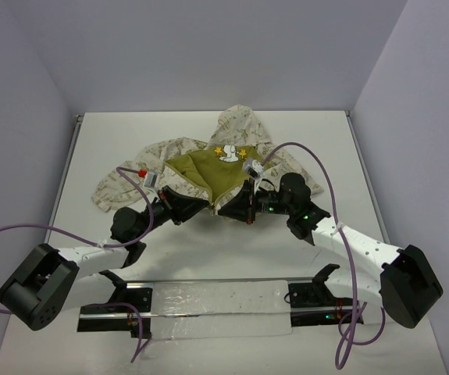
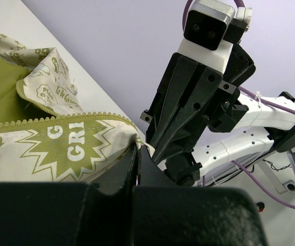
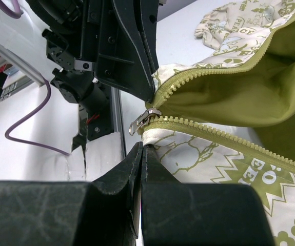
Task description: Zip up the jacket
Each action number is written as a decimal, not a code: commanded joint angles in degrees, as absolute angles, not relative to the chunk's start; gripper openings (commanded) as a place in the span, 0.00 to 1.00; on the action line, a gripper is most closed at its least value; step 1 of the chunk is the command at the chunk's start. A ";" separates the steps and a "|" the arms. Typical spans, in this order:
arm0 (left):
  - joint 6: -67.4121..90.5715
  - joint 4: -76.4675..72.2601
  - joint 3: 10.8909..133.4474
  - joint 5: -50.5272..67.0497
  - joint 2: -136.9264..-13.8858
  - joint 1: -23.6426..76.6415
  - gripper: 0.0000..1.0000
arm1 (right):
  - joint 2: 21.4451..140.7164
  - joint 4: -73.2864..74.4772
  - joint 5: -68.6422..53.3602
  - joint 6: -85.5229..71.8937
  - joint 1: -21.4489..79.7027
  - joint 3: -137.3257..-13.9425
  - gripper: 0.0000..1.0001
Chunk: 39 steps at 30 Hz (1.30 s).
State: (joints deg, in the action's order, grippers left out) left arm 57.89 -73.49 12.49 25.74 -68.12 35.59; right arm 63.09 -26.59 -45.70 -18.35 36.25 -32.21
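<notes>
- The white table (image 1: 333,156) shows whole only in the top view. Each wrist camera catches just a strip of it.
- The jacket (image 1: 197,173) lies mid-table, spread open. Its olive lining faces up, its hood (image 1: 244,125) is toward the far edge, and its cream sleeves are out to each side.
- Both arms reach in from the near edge. They meet at the jacket's near hem, where the two front edges come together.
- The left gripper (image 1: 204,208) is only a dark shape from above. Its own camera shows it (image 2: 137,154) with jaws pressed together, pinching the cream hem corner of the jacket (image 2: 60,143) beside a green starburst print.
- The right gripper (image 1: 226,209) is equally hard to read from above. In its own view it (image 3: 142,154) has jaws closed on the cream hem edge of the jacket (image 3: 229,92), just below the foot of the zip.
- Each wrist camera also sees the other gripper close by. The right gripper (image 2: 155,147) tapers down to the same hem corner, and the left gripper (image 3: 150,95) has its tip against the upper front edge.
- The zipper teeth (image 3: 214,138) show clearly from both wrists. There are two olive rows, joined at the hem and spreading apart beyond it.
- The metal zipper pull (image 3: 141,120) sits at the very bottom of the zip, between the two grippers. It shows only in the right wrist view.
- The white cartoon patch (image 1: 229,155) and the yellow stars (image 1: 219,149) on the lining show only from above.
</notes>
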 commanded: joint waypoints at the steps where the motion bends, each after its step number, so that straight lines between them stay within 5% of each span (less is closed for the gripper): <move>1: 57.62 -98.21 13.01 26.40 -67.41 35.95 0.00 | 63.19 -29.74 -46.06 -18.09 36.88 -35.24 0.00; 39: 58.74 -98.25 12.07 29.88 -66.84 35.95 0.00 | 63.74 -31.79 -41.04 -18.27 36.74 -35.68 0.00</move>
State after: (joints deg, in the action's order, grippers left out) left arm 58.33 -73.56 12.23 27.14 -67.70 35.59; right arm 64.14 -27.00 -42.73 -18.37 36.25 -32.82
